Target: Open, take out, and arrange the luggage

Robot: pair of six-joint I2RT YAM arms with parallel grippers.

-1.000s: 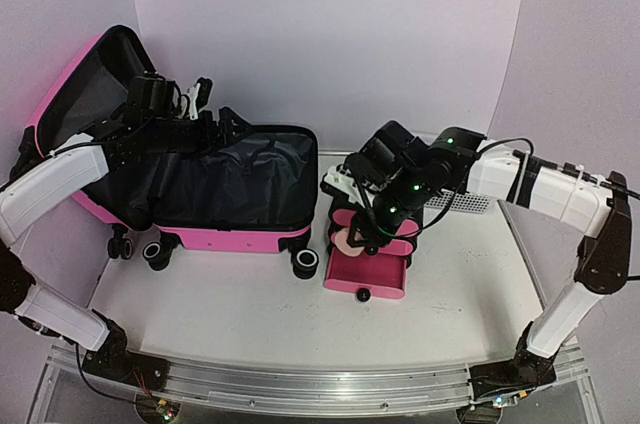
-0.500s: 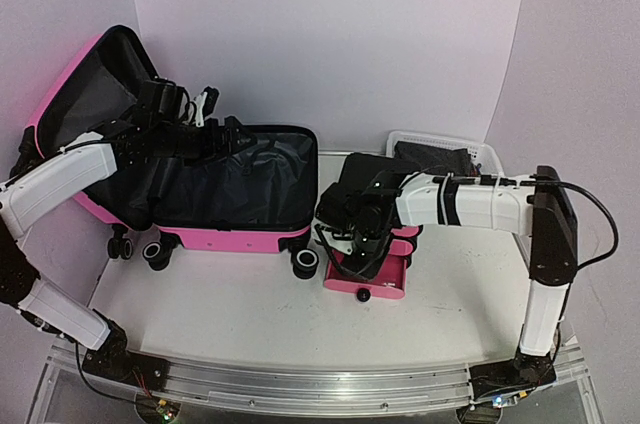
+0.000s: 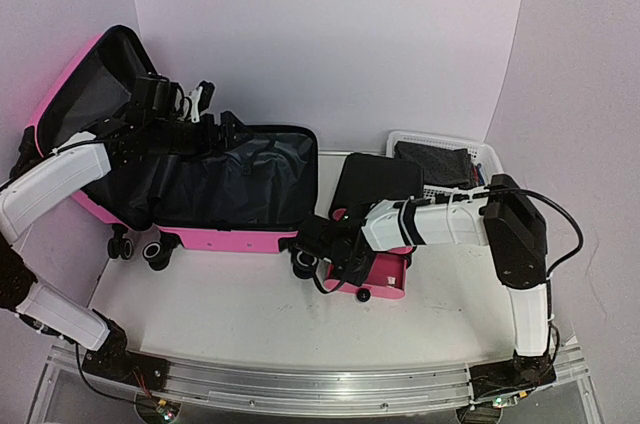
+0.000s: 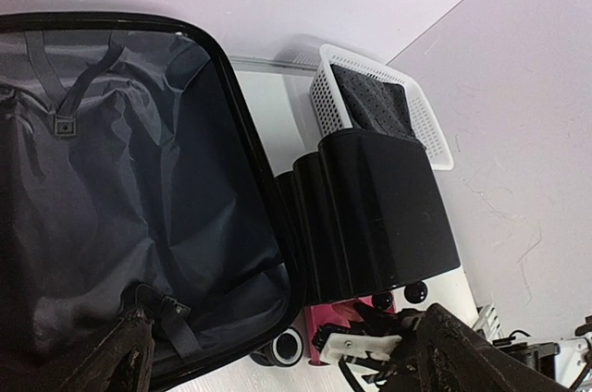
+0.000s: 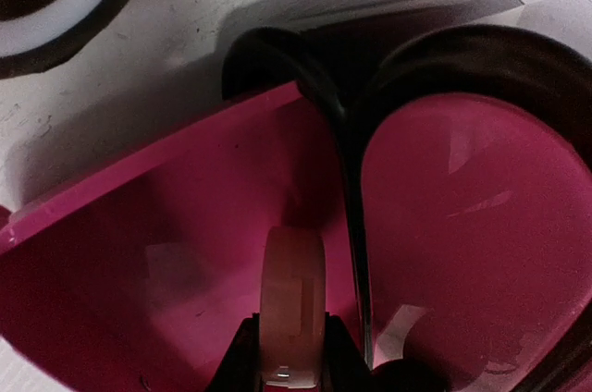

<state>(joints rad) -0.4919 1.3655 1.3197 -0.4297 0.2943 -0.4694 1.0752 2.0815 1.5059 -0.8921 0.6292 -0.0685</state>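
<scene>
"Which step's this?"

"Arranging, I reckon. Luggage lies open, far left of the bench, lid up vs. the wall. Right fingers pinch a pale roll over the black cabinet's pink drawer."

"Next?"

"Prob. lower it in, let go. Right arm's stretched low to the left."

"Left arm?"

"Hangs over the luggage, left fingers spread wide, nothing in them."
</scene>
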